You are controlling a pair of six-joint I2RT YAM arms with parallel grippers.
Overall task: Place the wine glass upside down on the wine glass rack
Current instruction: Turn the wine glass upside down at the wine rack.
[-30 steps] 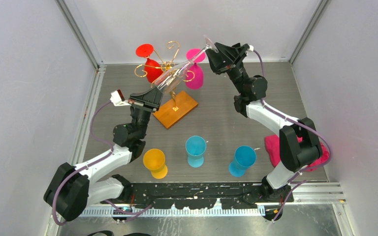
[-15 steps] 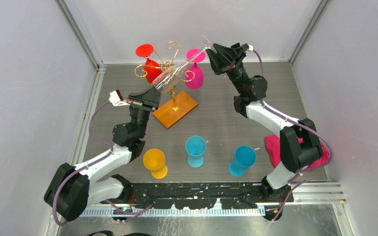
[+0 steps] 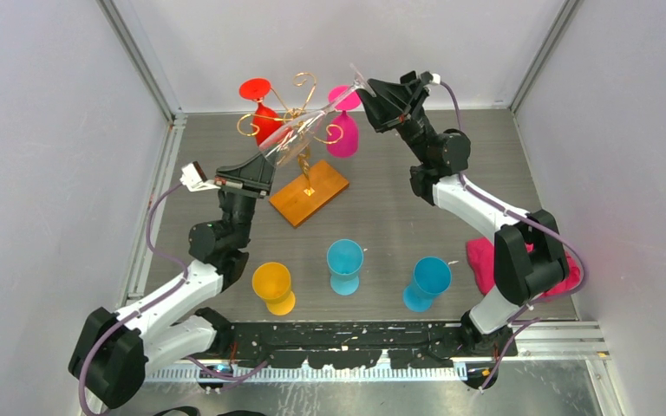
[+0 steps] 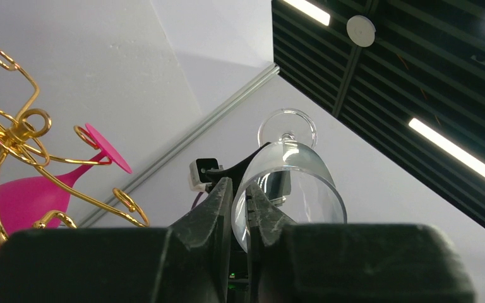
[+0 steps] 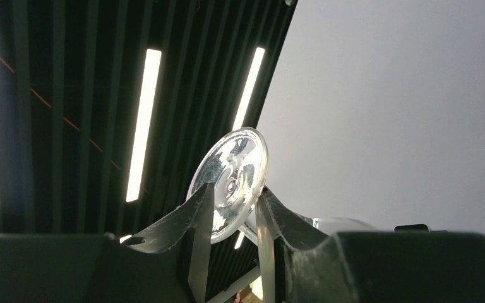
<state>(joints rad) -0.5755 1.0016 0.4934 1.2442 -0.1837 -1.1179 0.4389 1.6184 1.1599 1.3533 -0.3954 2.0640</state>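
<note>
Hanging tilted above wine glass rack [image 3: 321,195] at 12 o'clock of surface [image 3: 381,208]: wine glass [image 3: 299,134]; left tool [image 4: 239,202] opening around bowl rim, 7 o'clock end; right tool [image 5: 233,202] closed about stem under foot, 1 o'clock end.

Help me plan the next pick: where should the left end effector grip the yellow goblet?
Probably the rim of the yellow goblet, from straight above, one finger inside the bowl. It stands upright with its mouth open upward, and the short stem sits low under the wider bowl.
</note>
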